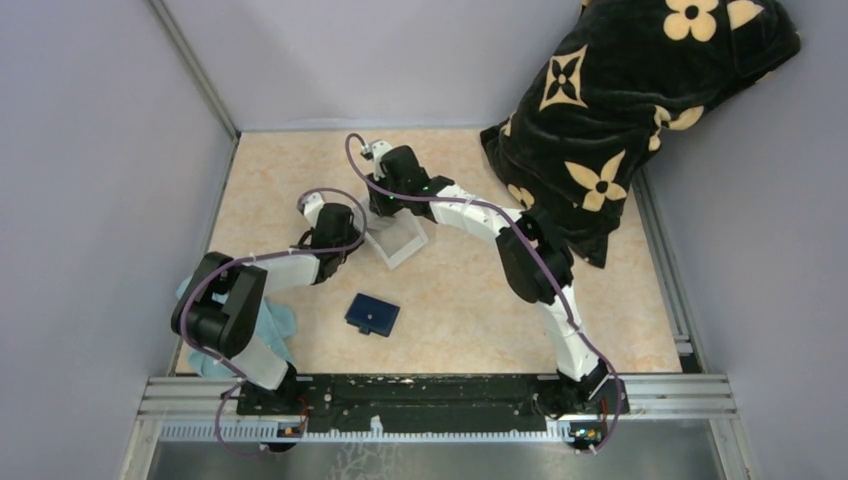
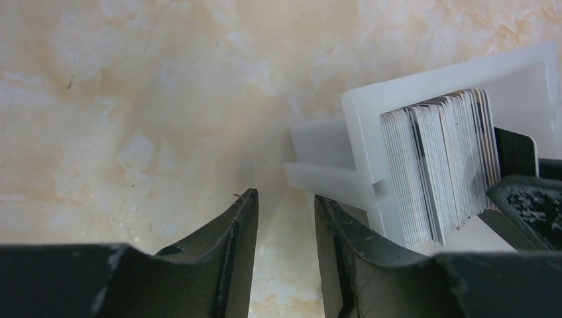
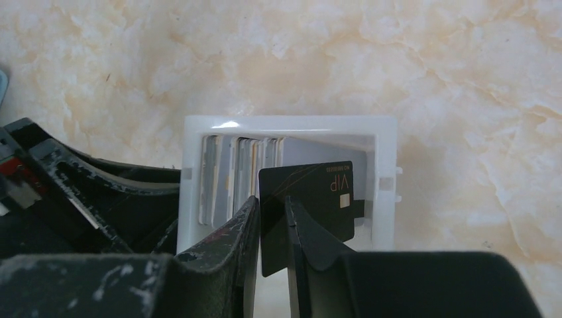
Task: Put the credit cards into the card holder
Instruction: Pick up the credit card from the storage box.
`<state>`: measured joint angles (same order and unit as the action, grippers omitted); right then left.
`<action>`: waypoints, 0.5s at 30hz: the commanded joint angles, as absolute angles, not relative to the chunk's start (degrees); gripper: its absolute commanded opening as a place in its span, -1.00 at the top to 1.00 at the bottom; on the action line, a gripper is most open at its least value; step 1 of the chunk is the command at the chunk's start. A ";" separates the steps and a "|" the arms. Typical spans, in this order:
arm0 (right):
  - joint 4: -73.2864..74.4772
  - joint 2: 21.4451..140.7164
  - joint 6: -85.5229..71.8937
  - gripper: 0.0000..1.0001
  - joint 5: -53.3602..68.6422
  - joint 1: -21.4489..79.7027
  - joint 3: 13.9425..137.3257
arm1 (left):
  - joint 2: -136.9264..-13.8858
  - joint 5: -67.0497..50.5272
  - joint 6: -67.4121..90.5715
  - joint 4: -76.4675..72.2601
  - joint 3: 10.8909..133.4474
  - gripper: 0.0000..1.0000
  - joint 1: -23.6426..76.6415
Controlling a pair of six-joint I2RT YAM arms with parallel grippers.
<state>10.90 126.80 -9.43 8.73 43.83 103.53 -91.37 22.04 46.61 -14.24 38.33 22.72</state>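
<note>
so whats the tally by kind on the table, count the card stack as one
tray: 1
card stack: 1
black card, leaning apart from the stack: 1
wallet: 1
blue cloth: 1
blanket: 1
total: 6
</note>
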 commanded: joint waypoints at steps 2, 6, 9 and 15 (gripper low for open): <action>9.99 120.37 -8.38 0.62 7.23 44.84 102.85 | -93.77 21.22 44.50 -16.61 42.97 0.13 22.39; 9.91 119.49 -7.47 0.69 5.06 44.69 102.35 | -95.81 20.30 43.14 -16.61 45.48 0.14 22.34; 9.40 118.62 -7.35 0.75 3.78 44.21 101.40 | -97.51 18.96 42.37 -16.63 47.85 0.14 22.33; 8.32 116.32 -7.05 0.88 0.94 42.71 99.08 | -100.37 15.48 42.01 -16.35 51.61 0.16 22.50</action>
